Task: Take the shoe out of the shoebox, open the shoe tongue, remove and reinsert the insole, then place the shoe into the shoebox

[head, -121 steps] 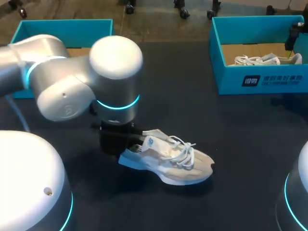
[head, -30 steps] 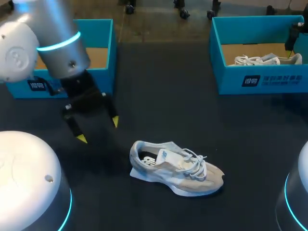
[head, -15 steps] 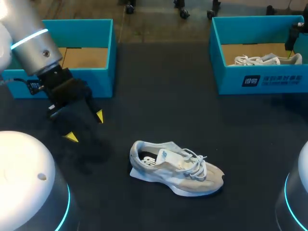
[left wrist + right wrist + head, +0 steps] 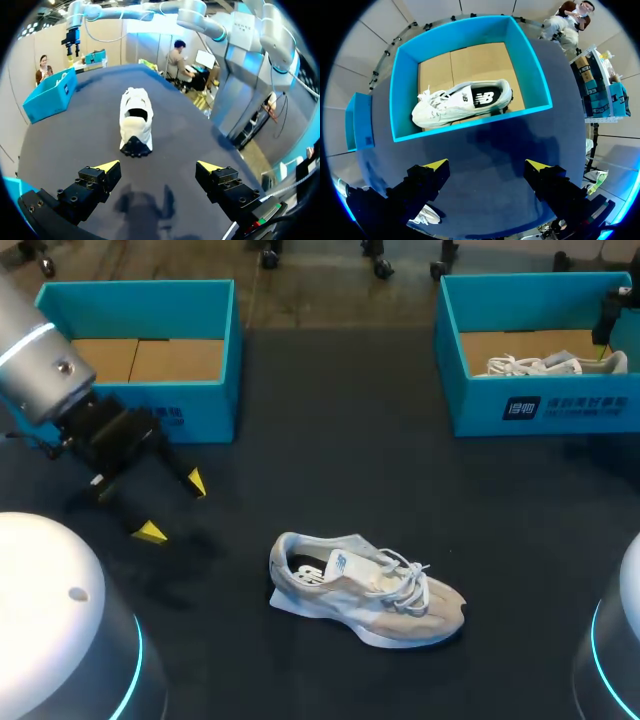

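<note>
A pale grey-white shoe [image 4: 365,590] lies on its sole in the middle of the dark table, heel toward my left side, tongue and laces up. My left gripper [image 4: 172,508] hangs open to the shoe's left, well apart from it. In the left wrist view the shoe [image 4: 135,117] lies heel-first ahead of the open, empty left gripper [image 4: 159,165]. An empty blue shoebox [image 4: 200,420] stands at the back left. My right gripper [image 4: 487,164] is open above the table just in front of the back-right blue shoebox [image 4: 470,27], which holds a second shoe [image 4: 462,102].
The right shoebox [image 4: 560,405] with the second shoe [image 4: 555,364] stands at the table's back right; my right gripper [image 4: 612,312] shows dark just in front of it. Bare dark tabletop lies between the two boxes and around the shoe.
My left arm has drawn back leftward and away from the shoe, its gripper staying open. Four seconds ago it was at the shoe's heel. The shoe has not moved over the last second.
</note>
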`<state>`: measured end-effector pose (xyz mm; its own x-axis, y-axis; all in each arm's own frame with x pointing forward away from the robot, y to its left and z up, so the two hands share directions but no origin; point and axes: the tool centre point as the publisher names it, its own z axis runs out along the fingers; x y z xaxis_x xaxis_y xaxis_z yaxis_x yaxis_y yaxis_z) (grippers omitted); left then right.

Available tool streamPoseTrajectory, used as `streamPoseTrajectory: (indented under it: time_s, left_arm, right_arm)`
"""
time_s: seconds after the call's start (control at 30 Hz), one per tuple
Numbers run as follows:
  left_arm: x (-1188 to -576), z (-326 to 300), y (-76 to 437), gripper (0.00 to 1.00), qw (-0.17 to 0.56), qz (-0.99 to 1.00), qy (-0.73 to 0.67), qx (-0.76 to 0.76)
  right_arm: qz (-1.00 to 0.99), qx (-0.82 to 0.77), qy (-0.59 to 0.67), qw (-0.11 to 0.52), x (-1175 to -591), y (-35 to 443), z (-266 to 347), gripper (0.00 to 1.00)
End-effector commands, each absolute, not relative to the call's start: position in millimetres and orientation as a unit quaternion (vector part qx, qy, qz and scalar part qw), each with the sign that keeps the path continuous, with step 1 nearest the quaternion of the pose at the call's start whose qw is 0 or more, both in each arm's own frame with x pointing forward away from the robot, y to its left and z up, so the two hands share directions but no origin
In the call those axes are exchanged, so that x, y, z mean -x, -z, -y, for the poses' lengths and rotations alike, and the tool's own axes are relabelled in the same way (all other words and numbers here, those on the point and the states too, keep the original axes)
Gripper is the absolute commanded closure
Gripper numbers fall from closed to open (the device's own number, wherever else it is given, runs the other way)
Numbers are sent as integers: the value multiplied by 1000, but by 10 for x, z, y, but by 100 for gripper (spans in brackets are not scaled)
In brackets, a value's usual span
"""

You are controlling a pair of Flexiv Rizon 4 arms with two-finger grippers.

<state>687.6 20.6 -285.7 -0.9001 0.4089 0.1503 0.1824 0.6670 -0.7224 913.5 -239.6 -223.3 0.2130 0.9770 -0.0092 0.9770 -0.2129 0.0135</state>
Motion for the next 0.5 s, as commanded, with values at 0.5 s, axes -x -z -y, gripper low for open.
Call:
streamPoseTrajectory:
  time_s: [0.5]
  left_arm:
    - [-6759, -376, 3303, 0, 175, 832, -522, 69]
  right_arm:
    - [-628, -779, -1, 8, -9136, 2235, 2399, 0]
